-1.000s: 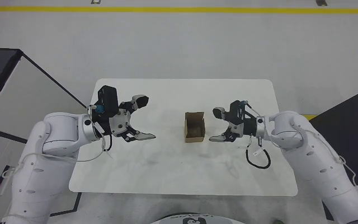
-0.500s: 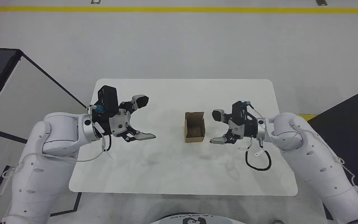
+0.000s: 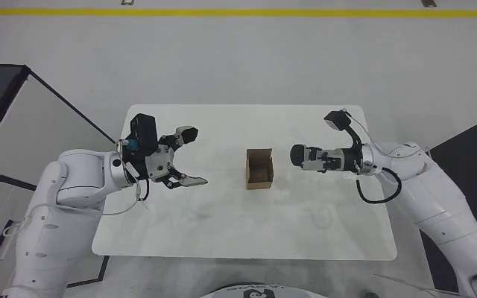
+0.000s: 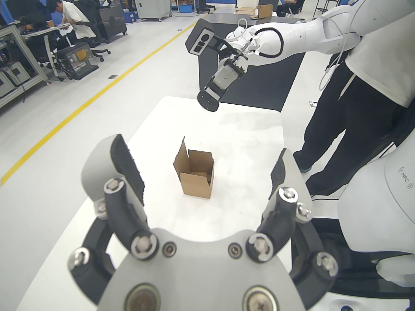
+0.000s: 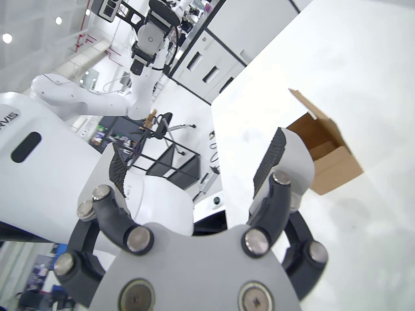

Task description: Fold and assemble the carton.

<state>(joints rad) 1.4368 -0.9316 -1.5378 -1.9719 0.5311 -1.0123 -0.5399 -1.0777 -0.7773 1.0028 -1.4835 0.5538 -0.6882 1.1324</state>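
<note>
Left pincer (image 3: 195, 157): jaws wide apart, empty, well off one side of the carton (image 3: 259, 169).
Right pincer (image 3: 298, 157): also spread, empty, near the carton's opposite side, not touching.
Carton: upright on the desk (image 3: 223, 223), top open, one flap standing.
Handling: probably light, thin card that creases easily. Take flaps by their edges, go gentle on the walls.
Surfaces: carton matte brown, boxy; desk smooth, white.

Open carton (image 4: 195, 183) on table (image 4: 253, 131), gripper (image 4: 202, 150) spread

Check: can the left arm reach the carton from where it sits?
Likely yes: the left gripper is open, facing the carton across bare table, with nothing between them.
</note>
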